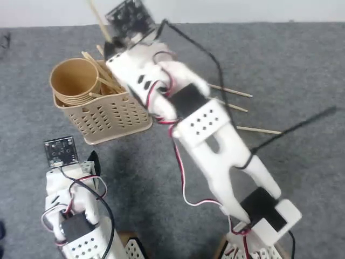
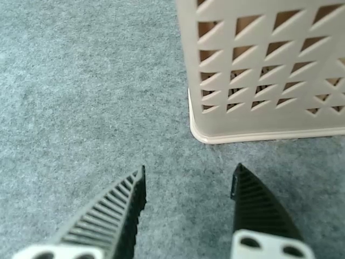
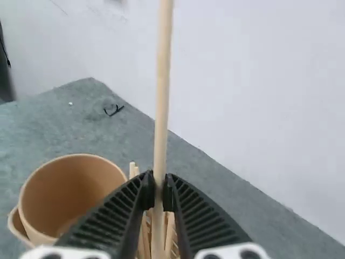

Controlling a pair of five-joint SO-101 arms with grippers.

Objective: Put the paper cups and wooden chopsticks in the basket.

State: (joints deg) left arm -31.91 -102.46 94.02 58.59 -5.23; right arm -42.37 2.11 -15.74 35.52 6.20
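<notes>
Your right arm [image 1: 215, 145] covered the inner ends of the three loose chopsticks [image 1: 235, 108] on the carpet [image 1: 291, 65], so you could not see their full length. They lay well apart from the basket [image 1: 108, 116], past the arm that reached over it. Inside the basket, the stack of paper cups [image 1: 75, 81] sat nested at one end. Several rims showed, but the exact count was hard to make out. The bundle of chopsticks [image 1: 102, 75] just beside the stack was partly hidden under the right gripper [image 1: 111, 51], so that count was unclear too.

Your right arm was stretched out long with its wrist above the basket's back rim. Its pincer [image 3: 156, 189] was clamped on one upright chopstick [image 3: 160, 108], whose lower end was cut off from sight.

Your left arm [image 1: 75, 216] was folded back, and the left gripper [image 2: 188, 181] was low over the carpet near the basket's bottom corner. Its jaws were spread apart around nothing.
</notes>
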